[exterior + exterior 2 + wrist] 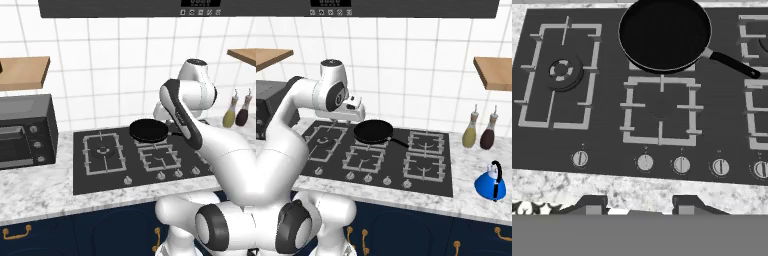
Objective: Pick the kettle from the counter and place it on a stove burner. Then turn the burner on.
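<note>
The bright-blue kettle [491,183] with its black arched handle stands upright on the marble counter [471,201], to the right of the black cooktop [336,172]. My gripper [639,207] hovers over the cooktop's front left part, far to the kettle's left. Its fingers are open with nothing between them. In the hand view, a small square grated stove burner [660,110] lies straight ahead of the fingertips, bare. A black frying pan [664,32] sits on the burner behind it, and a row of knobs [681,164] runs along the front edge.
A larger burner with a round ring [562,70] is at the left. Olive and dark bottles [470,132] stand against the wall behind the kettle. A black toaster oven [25,132] sits on the counter left of the cooktop. Wooden shelves [496,72] hang on both sides.
</note>
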Controlling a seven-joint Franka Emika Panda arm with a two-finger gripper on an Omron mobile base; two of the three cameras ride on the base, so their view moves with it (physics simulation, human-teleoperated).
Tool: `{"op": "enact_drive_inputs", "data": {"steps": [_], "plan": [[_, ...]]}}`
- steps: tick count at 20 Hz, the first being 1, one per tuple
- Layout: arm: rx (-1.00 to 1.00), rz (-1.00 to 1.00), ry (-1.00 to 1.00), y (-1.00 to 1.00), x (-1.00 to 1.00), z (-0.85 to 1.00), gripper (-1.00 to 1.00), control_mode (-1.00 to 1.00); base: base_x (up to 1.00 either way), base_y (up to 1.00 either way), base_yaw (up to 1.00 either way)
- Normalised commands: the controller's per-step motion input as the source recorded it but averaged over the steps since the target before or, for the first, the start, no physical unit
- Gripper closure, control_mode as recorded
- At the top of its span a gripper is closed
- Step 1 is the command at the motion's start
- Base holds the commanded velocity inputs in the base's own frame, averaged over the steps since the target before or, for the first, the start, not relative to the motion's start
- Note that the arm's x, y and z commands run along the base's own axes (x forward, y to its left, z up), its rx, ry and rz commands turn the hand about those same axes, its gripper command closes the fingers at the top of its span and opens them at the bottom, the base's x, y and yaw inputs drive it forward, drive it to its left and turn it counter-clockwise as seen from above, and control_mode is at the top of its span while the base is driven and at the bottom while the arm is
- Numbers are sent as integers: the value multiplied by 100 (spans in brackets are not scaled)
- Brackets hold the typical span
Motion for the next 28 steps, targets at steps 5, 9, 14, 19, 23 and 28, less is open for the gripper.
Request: {"op": "enact_drive_inputs", "data": {"steps": [5, 9, 14, 19, 23, 28], "plan": [[0, 2, -8, -61, -43, 1, -100, -100, 0, 0, 0], [-3, 0, -6, -100, -100, 5, -100, -100, 0, 0, 0], [-10, -3, 0, -100, -98, 0, -100, -100, 0, 0, 0], [-11, -7, 4, -100, -59, 0, -100, -100, 0, 0, 0], [-4, -14, 17, -100, 1, 0, -100, -100, 0, 0, 0], [0, -15, 14, -100, 35, 0, -100, -100, 0, 0, 0]]}}
